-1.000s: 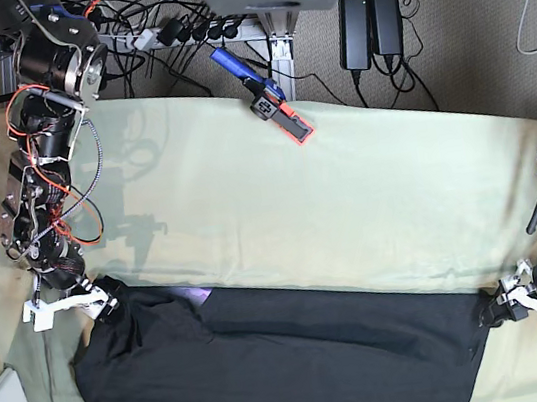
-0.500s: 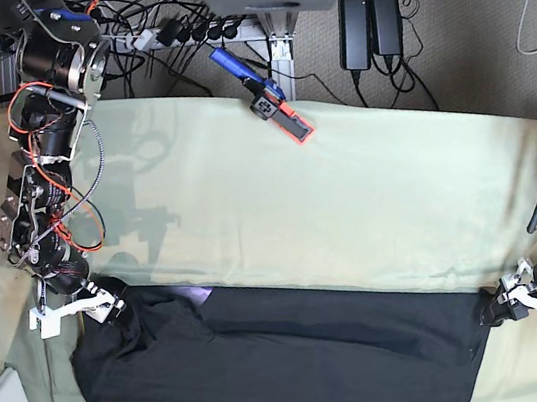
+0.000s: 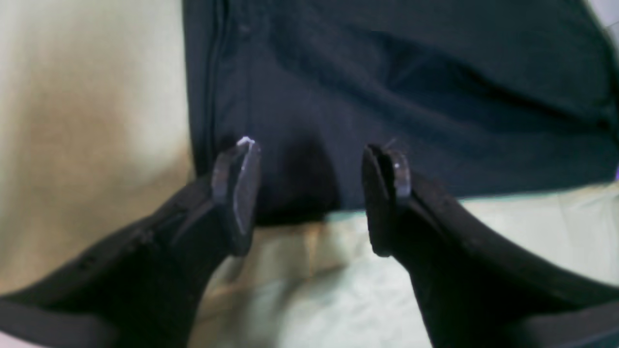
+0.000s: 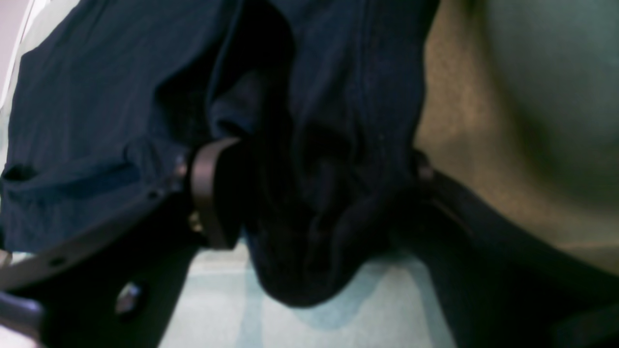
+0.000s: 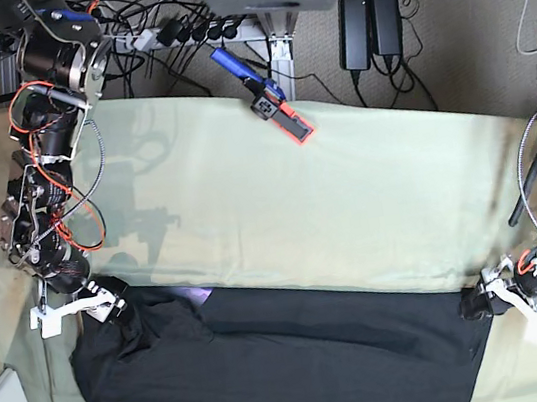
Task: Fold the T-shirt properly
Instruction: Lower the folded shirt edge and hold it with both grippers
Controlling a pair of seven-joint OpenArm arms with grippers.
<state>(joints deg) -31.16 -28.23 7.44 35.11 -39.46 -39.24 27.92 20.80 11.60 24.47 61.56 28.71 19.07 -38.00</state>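
Black T-shirt (image 5: 272,362) lies across the near table (image 5: 349,199). Right gripper (image 4: 309,203) clenches a bunched corner; left gripper (image 3: 309,193) straddles the opposite corner, fingers parted. Grasping step; next, the left must close.

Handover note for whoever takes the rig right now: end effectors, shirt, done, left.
Right end effector: closed around a bunched wad of the T-shirt at its corner on the base view's left.
Left end effector: jaws open, straddling the shirt's hem corner on the base view's right, nothing pinched yet.
T-shirt: spread dark side up along the near edge of the green table cloth; a sliver of purple print peeks out near the right arm's corner.
Done: shirt laid out, one corner grasped.
Left: close the left end effector on its corner, then make every fold; none is visible so far.
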